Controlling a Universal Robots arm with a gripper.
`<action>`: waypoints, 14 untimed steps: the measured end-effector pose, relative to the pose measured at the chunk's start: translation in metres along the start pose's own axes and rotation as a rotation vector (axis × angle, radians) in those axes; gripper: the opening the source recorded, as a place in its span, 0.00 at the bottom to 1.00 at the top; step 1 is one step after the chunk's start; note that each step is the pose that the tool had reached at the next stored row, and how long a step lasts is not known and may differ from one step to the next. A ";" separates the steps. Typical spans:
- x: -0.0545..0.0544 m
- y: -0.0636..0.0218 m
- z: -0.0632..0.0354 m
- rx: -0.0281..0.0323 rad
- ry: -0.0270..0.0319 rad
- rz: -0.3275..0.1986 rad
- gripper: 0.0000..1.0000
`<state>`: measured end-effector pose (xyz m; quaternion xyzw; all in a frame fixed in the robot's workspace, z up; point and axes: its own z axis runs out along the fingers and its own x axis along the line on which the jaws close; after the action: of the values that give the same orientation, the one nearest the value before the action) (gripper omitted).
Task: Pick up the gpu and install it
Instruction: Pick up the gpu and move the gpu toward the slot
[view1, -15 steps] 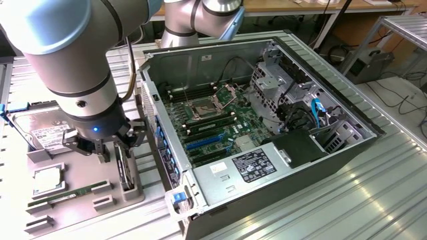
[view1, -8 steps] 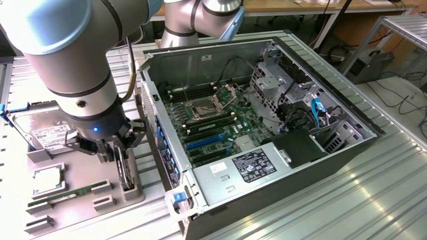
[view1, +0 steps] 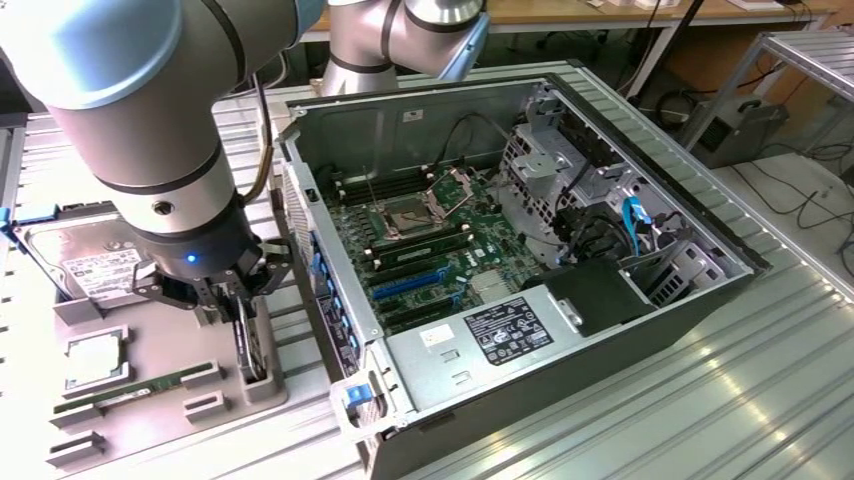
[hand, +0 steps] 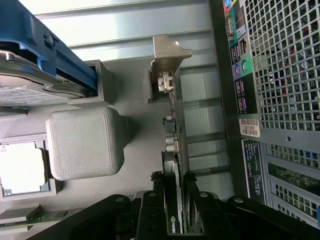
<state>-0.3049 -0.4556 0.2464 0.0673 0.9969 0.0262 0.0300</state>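
The gpu (hand: 173, 125) stands on edge in a slot of the grey holder tray (view1: 147, 410), its silver end bracket (hand: 170, 50) pointing away from the wrist. In the exterior view the gpu (view1: 248, 350) is a thin dark card just to the left of the open computer case (view1: 534, 250). My gripper (view1: 238, 300) comes straight down over the card. In the wrist view my gripper (hand: 175, 187) has one black finger on each face of the card, and the pads are not yet closed on it. The card still sits in its slot.
On the same tray lie a hard drive (view1: 87, 265) in a blue frame, a CPU (view1: 94, 360) and a green memory stick (view1: 134, 388). The case's rear panel (hand: 280, 100) stands close beside the gpu. The motherboard's blue slots (view1: 407, 285) lie inside the case.
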 end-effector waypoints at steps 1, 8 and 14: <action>0.000 0.0000 0.0000 0.0001 0.0000 0.000 0.27; -0.003 0.0003 0.0001 0.0007 0.0107 -0.011 0.27; -0.007 0.0011 -0.0020 0.0023 0.0309 -0.029 0.27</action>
<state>-0.2979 -0.4556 0.2488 0.0524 0.9982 0.0257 0.0149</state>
